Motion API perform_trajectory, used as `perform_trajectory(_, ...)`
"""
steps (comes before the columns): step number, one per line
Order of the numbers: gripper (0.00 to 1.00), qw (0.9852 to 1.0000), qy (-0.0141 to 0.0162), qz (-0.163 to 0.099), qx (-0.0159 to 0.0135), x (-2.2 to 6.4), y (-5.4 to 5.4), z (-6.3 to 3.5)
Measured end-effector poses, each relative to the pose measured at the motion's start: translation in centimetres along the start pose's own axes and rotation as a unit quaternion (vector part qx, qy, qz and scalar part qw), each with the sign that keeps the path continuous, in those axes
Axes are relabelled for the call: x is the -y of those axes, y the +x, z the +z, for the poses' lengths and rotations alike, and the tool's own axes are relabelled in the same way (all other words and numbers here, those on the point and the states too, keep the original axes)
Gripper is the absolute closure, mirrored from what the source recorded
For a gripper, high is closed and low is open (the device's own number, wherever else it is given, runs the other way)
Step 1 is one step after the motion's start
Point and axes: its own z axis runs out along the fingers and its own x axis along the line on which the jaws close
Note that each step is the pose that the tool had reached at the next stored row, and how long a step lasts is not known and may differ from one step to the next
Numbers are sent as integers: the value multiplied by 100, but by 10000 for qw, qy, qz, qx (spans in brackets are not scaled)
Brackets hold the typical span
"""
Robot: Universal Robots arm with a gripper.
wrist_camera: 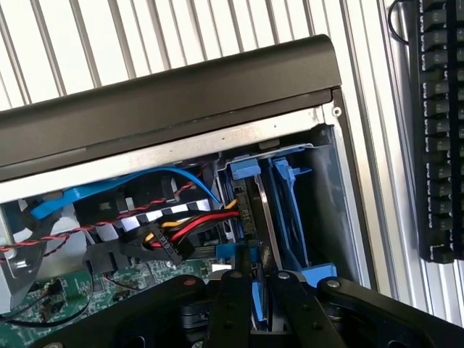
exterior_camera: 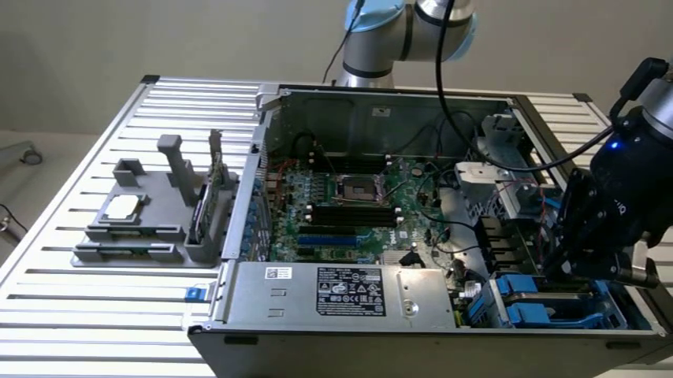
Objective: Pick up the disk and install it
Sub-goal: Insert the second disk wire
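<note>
In the wrist view the disk (wrist_camera: 259, 284) stands on edge, its blue carrier frame and thin metal side running down into the blue drive bay (wrist_camera: 290, 210) at the corner of the open computer case. My gripper (wrist_camera: 257, 312) sits right over it, with one black finger (wrist_camera: 226, 304) on each side of its upper edge, shut on it. The exterior view has the gripper (exterior_camera: 568, 272) low over the blue bay (exterior_camera: 547, 307) at the case's near corner, on the exterior view's right, and the gripper body covers the disk there.
Red, yellow and black cables (wrist_camera: 181, 226) plug in right beside the bay. The case's black rim (wrist_camera: 167, 109) borders it, and a keyboard (wrist_camera: 438, 130) lies on the slatted table beyond. A grey power-supply box (exterior_camera: 342, 291), motherboard (exterior_camera: 347, 205) and grey fixture (exterior_camera: 147, 220) lie toward the exterior view's left.
</note>
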Motion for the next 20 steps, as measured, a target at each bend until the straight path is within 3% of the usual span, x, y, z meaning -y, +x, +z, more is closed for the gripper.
perform_trajectory(20,84,10000,-3,-82,1,7,0,-22)
